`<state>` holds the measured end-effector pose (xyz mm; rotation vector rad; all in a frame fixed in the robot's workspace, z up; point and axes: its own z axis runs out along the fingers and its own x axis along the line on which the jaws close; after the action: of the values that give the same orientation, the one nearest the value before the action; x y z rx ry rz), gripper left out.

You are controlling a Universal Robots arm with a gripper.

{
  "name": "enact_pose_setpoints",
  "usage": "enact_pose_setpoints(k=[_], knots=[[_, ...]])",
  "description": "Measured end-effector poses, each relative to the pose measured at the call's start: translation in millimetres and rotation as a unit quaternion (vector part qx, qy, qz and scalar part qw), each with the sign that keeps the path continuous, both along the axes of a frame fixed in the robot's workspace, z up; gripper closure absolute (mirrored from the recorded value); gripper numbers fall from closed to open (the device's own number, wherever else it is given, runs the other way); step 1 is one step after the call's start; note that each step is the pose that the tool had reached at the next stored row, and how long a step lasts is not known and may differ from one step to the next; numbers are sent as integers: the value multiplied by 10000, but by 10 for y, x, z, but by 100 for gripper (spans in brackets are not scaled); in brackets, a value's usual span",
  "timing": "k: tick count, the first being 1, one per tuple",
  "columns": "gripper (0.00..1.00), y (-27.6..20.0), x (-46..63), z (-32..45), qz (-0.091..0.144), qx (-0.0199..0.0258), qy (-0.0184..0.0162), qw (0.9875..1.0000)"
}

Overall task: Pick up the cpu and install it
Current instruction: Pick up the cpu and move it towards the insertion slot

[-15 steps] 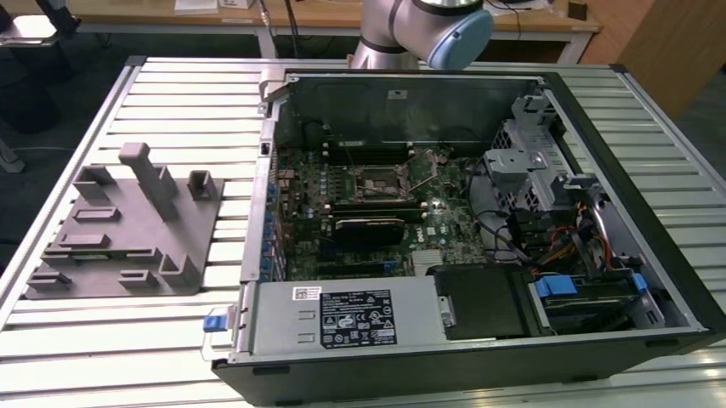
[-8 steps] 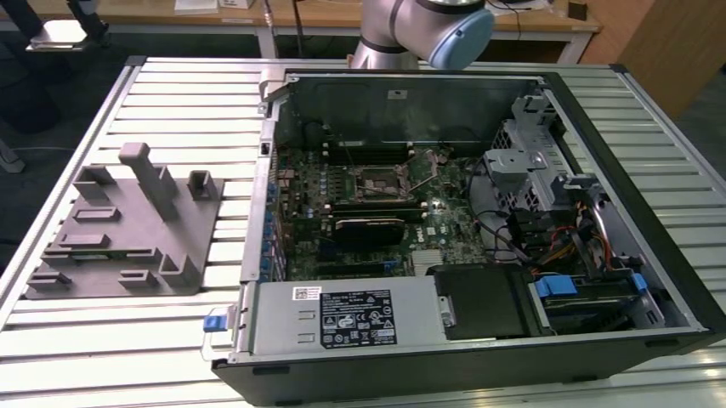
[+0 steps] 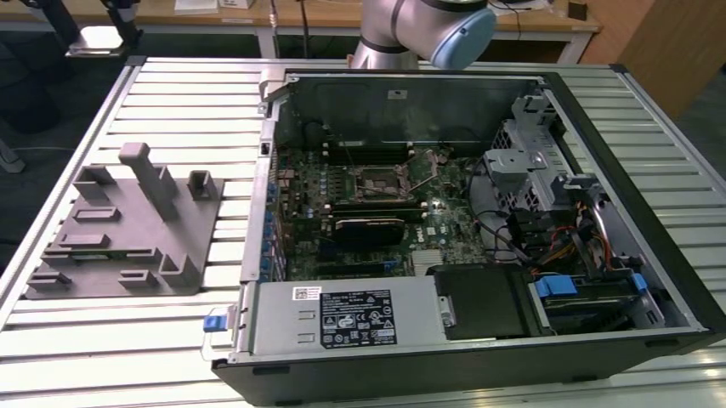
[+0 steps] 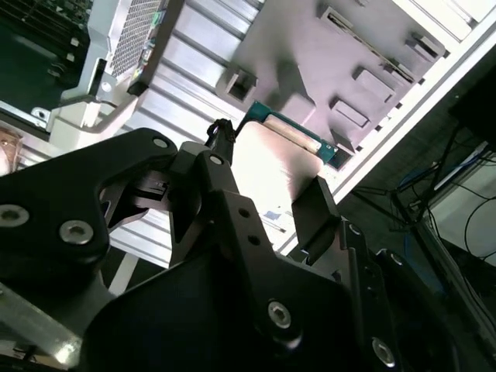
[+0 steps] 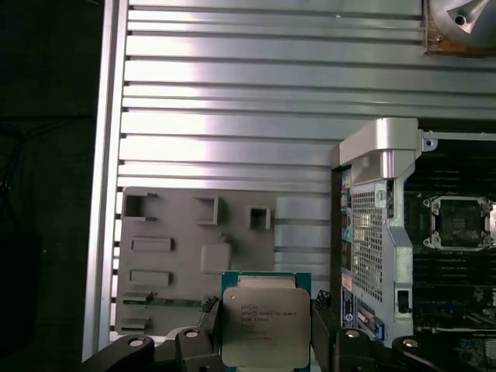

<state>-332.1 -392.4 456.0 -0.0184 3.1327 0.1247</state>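
Note:
The cpu [image 5: 266, 318] is a small square chip with a pale silver top and a green rim. My gripper [image 5: 266, 332] is shut on it, one black finger [image 5: 208, 329] pressing each of two opposite edges. In the second wrist view the cpu [image 4: 275, 159] shows bright between the fingers [image 4: 314, 208] of the gripper [image 4: 267, 182]. It hangs high in the air above the grey plastic block [image 5: 194, 260] on the slatted table. The empty cpu socket [image 5: 457, 221] lies inside the open computer case [image 3: 635, 127]; in the exterior view this socket [image 3: 378, 180] sits mid-motherboard.
The grey block with upright posts [image 3: 125, 229] lies at the exterior view's left of the case. The slatted metal table [image 3: 182, 93] carries both. A silver power supply [image 3: 340, 319] and drive cages [image 3: 533, 161] fill the case's sides. The arm [image 3: 420, 30] rises behind the case.

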Motion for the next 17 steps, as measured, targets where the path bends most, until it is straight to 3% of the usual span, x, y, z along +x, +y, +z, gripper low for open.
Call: enact_pose_setpoints(k=[17], knots=[[45,39,379,-68,0,-1,8,10000]])
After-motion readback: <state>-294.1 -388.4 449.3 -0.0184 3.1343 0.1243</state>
